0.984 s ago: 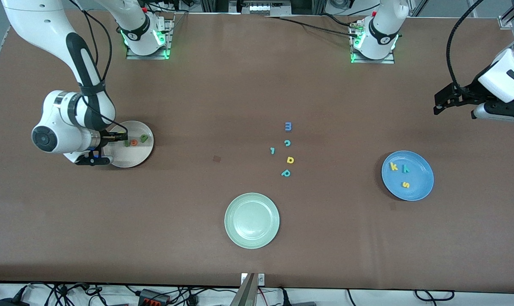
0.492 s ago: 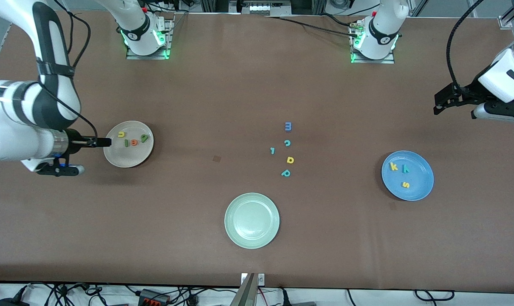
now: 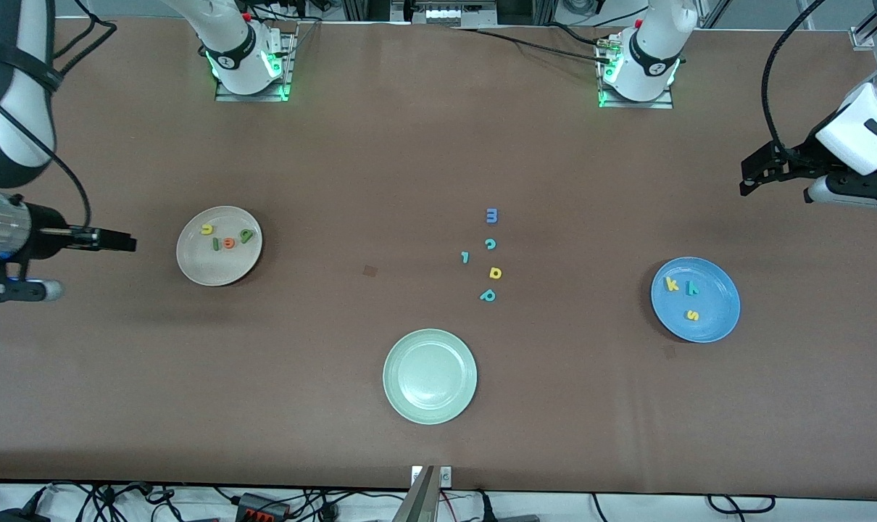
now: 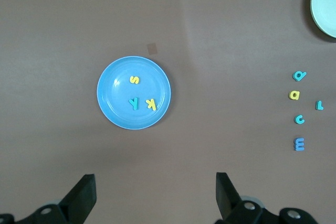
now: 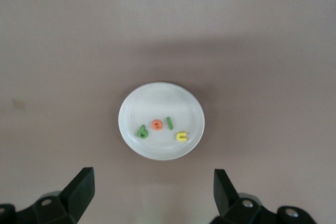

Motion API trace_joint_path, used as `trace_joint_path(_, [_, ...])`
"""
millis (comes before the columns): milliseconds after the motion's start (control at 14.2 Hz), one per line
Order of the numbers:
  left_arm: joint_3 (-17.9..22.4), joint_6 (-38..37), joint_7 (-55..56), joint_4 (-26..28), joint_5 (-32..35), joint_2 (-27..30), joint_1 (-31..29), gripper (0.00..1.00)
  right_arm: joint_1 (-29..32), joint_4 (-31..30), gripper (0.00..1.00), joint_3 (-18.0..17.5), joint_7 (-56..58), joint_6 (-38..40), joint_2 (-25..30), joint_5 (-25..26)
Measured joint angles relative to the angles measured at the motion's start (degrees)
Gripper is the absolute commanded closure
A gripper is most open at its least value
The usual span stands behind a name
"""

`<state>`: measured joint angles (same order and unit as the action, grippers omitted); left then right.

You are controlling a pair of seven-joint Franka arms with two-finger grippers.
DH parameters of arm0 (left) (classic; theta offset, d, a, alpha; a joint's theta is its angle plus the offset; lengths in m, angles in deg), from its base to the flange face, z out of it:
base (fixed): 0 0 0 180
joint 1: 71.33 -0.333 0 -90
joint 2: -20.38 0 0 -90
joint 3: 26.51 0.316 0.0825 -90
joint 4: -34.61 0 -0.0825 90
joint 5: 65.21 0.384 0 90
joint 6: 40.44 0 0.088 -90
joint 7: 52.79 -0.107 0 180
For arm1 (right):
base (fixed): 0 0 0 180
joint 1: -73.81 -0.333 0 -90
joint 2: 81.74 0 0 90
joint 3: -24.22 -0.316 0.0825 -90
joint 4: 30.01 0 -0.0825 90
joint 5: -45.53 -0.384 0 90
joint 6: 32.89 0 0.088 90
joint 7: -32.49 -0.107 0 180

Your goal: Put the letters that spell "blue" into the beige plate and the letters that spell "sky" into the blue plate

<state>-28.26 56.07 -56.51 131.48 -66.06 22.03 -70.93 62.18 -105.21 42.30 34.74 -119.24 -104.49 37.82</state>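
The beige plate holds the yellow u, dark-green l, orange e and light-green b. My right gripper hangs open and empty over the bare table beside that plate, toward the right arm's end. In its wrist view the plate lies ahead of the spread jaws. The blue plate carries the yellow k, teal y and yellow s. My left gripper waits open and empty, high over the left arm's end of the table.
A pale green plate sits near the front camera at the table's middle. Loose letters lie in a cluster farther from the camera than it: blue m, teal c, teal l, yellow d-shaped letter, teal p.
My right gripper opened over the beige plate, left the yellow u in it, and drew back toward the right arm's end of the table. The left arm has not moved.
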Motion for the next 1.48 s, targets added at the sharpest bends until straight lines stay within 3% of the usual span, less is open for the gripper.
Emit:
trace_joint_path(211, [0.0,0.0,0.0,0.0,0.0,0.0,0.0,0.0,2.2,4.3,0.0,-0.8,0.0,0.1,0.3,0.1])
trace_joint_path(492, [0.0,0.0,0.0,0.0,0.0,0.0,0.0,0.0,11.6,5.0,0.0,-12.0,0.0,0.1,2.8,4.7])
trace_joint_path(632, [0.0,0.0,0.0,0.0,0.0,0.0,0.0,0.0,13.6,4.8,0.0,-15.3,-0.1,0.1,3.8,7.2])
trace_joint_path(1054, [0.0,0.0,0.0,0.0,0.0,0.0,0.0,0.0,13.7,2.0,0.0,-16.6,-0.3,-0.5,5.7,8.5])
trace_joint_path(1475, [0.0,0.0,0.0,0.0,0.0,0.0,0.0,0.0,13.7,-12.4,0.0,-16.7,-0.3,-4.9,16.0,8.5])
